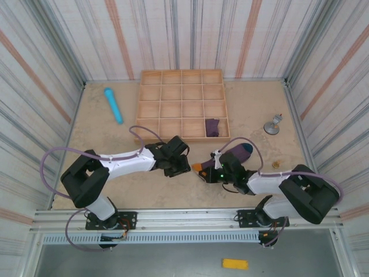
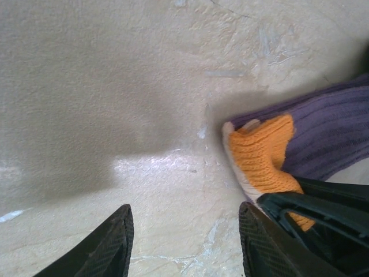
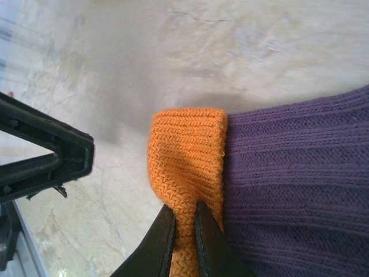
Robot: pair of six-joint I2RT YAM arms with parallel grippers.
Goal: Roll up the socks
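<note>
One purple sock (image 1: 233, 153) lies flat on the table, with a teal toe at the right and an orange cuff (image 1: 198, 166) at the left. My right gripper (image 1: 204, 173) is shut on that orange cuff (image 3: 187, 156), its thin fingers (image 3: 183, 225) pinching the knit edge. My left gripper (image 1: 185, 164) stands open just left of the cuff, with only bare table between its fingers (image 2: 184, 231). The cuff (image 2: 262, 156) lies beside its right fingertip. A second sock (image 1: 212, 127) sits bundled in a front-row compartment of the wooden tray (image 1: 151, 109).
A light blue cylinder (image 1: 113, 105) lies at the back left. A small metal stand (image 1: 273, 124) is at the right, and a small round brass piece (image 1: 276, 164) lies near the right arm. Striped walls enclose the table on three sides.
</note>
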